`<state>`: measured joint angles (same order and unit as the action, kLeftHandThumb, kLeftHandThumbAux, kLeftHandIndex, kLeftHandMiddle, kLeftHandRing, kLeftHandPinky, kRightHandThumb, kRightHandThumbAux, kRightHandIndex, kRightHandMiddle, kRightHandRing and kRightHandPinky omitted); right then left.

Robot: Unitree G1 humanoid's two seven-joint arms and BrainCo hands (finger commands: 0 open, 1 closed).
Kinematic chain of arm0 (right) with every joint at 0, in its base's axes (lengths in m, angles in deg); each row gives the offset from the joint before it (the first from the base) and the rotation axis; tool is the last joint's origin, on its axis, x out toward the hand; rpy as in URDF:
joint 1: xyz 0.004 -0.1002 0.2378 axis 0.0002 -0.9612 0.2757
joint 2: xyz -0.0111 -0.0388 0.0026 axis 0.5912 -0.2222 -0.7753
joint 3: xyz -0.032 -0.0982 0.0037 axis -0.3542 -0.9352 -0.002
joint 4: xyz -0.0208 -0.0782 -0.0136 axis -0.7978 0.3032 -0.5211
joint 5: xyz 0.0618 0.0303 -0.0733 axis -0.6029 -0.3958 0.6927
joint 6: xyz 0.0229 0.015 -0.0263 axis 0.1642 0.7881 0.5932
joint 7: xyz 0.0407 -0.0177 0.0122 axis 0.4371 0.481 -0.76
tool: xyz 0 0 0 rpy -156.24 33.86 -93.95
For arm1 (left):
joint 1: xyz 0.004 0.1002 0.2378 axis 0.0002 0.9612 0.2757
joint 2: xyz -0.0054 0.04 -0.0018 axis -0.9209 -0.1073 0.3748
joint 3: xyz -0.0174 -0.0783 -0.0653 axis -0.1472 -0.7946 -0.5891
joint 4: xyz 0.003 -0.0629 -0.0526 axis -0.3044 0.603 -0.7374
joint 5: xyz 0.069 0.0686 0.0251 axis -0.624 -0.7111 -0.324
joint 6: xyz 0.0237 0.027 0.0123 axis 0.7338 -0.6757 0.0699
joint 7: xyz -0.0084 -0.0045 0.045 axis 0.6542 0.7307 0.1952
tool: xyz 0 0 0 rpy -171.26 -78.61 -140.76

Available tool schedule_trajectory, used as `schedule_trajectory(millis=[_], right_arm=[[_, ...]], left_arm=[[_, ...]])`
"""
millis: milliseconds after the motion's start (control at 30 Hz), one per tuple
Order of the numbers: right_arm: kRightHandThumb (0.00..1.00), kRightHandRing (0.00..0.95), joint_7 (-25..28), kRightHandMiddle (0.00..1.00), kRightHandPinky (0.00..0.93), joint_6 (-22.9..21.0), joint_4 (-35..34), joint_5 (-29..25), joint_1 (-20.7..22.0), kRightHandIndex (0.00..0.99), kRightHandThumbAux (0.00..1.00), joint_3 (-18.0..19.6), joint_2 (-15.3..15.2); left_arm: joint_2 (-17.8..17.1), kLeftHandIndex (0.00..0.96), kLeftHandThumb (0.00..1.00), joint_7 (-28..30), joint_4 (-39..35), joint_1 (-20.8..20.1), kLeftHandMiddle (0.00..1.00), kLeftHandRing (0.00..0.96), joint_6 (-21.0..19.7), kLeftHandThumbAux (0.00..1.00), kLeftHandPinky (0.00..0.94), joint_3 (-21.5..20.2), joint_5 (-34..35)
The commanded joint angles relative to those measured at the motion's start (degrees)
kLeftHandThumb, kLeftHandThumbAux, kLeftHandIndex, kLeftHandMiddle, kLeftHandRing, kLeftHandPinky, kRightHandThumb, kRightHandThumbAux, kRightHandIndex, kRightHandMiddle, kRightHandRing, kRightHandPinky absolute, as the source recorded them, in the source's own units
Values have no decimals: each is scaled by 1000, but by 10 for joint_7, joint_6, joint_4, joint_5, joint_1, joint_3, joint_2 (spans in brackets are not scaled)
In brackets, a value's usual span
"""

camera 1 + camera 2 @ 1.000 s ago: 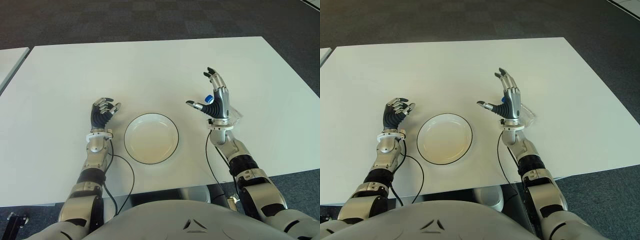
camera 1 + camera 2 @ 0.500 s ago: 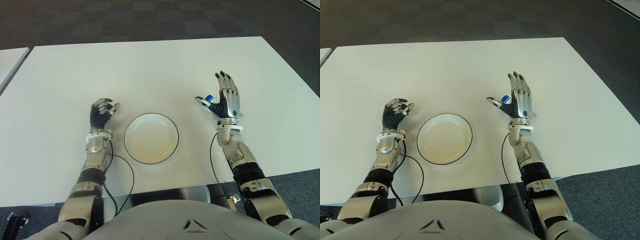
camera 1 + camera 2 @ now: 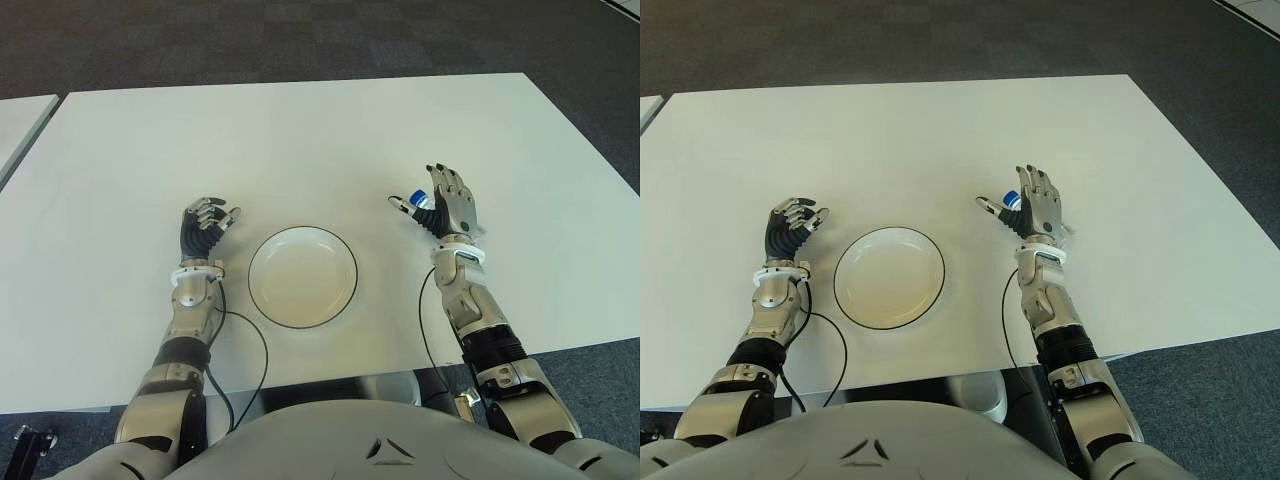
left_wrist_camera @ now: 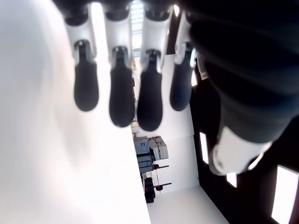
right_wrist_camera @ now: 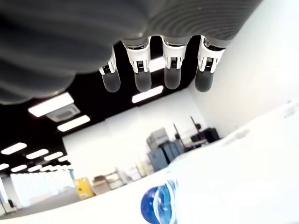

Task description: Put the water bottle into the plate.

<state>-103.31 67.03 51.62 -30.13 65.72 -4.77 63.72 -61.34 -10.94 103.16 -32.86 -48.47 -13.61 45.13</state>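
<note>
— Water bottle (image 3: 424, 199): where is it showing right now?

— Its blue cap is peeking out just beyond the right hand (image 3: 447, 208), on the white desk (image 3: 300, 140), well to the right of the plate (image 3: 302, 277). The clear body is mostly hiding behind the palm, so how it is lying is hard to tell.

— Is the right hand gripping it?

— No. The fingers (image 5: 141, 77) are reaching out straight and spread, the thumb is pointing toward the plate, and nothing is sitting inside the palm. In the right wrist view the blue cap (image 5: 159, 206) is appearing apart from the fingertips.

— And the plate?

— It is sitting near the desk's front edge, between the two arms, white with a dark rim, nothing lying in it.

— What is the left hand (image 3: 206, 224) doing?

— It is showing just left of the plate, fingers (image 4: 122, 93) curling loosely inward and holding nothing. A black cable (image 3: 243, 330) is looping from its wrist toward the desk's front edge.
</note>
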Motion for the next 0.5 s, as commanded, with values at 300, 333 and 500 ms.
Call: schedule_trajectory(millis=[300, 333, 500], right_arm=[[565, 0, 108, 0, 0, -98, -4, 24, 15, 0, 165, -43, -13], [564, 0, 116, 0, 0, -104, -3, 24, 17, 0, 164, -46, -13], [556, 0, 151, 0, 0, -124, 4, 15, 26, 0, 157, -53, -13]], left_arm=[[-3, 434, 706, -2, 3, 3, 608, 583, -7, 717, 560, 1, -3], [-3, 434, 706, -2, 3, 3, 608, 583, -5, 717, 559, 2, -4], [-1, 434, 707, -1, 3, 3, 607, 580, -8, 717, 555, 0, -2]])
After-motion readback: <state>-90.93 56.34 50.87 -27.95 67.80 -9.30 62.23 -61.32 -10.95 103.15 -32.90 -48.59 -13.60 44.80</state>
